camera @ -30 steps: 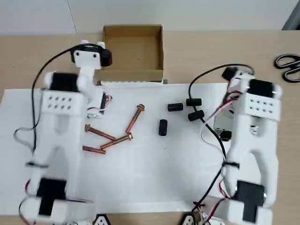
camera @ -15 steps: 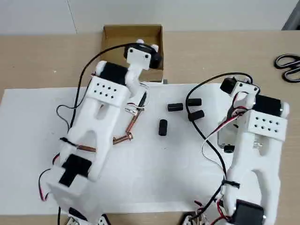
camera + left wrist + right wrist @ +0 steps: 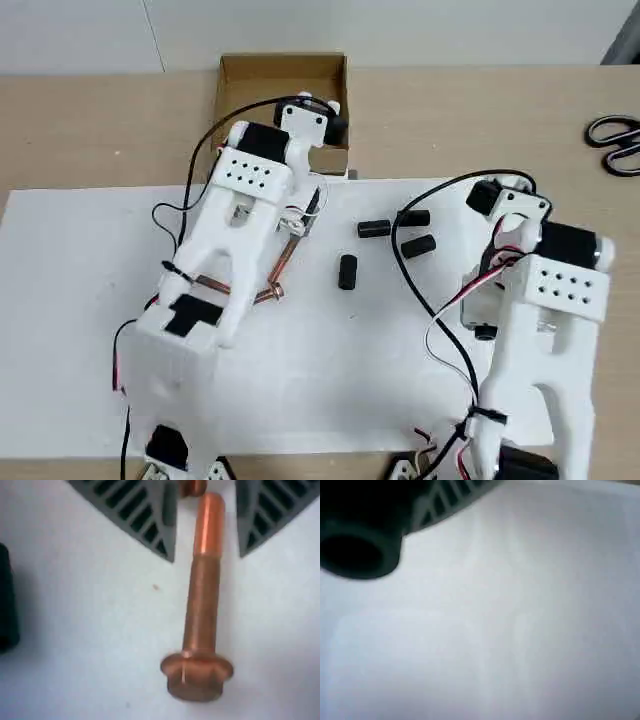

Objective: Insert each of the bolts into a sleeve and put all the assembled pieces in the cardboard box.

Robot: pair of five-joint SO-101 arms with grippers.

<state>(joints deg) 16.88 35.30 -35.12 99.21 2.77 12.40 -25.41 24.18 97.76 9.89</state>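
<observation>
- Since a second ago my left arm has swung from beside the cardboard box [image 3: 283,60] across onto the bolts. My right arm has drawn back a little toward its base, taking its sleeve [image 3: 484,331] along.
- My left gripper [image 3: 206,555] is low over the white paper [image 3: 350,380] with its fingers apart. The plain tip of a copper bolt [image 3: 202,615] lies between them with a gap on each side, and its flanged head lies out beyond the fingertips.
- Deeper between those fingers the end of a second bolt [image 3: 192,486] shows.
- A dark sleeve [image 3: 7,600] lies on the paper just off to one side of that bolt.
- My right gripper [image 3: 405,515] is clamped on the black sleeve, whose hollow end faces the wrist camera above bare paper.
- Between my two arms, four loose sleeves [image 3: 374,228] lie on the paper, near one another but apart.
- Two other bolts [image 3: 265,295] lie partly under my left arm.
- The cardboard box sits open just past the paper's far edge on the wooden table [image 3: 450,110].
- Scissors [image 3: 612,140] lie far off to my right.
</observation>
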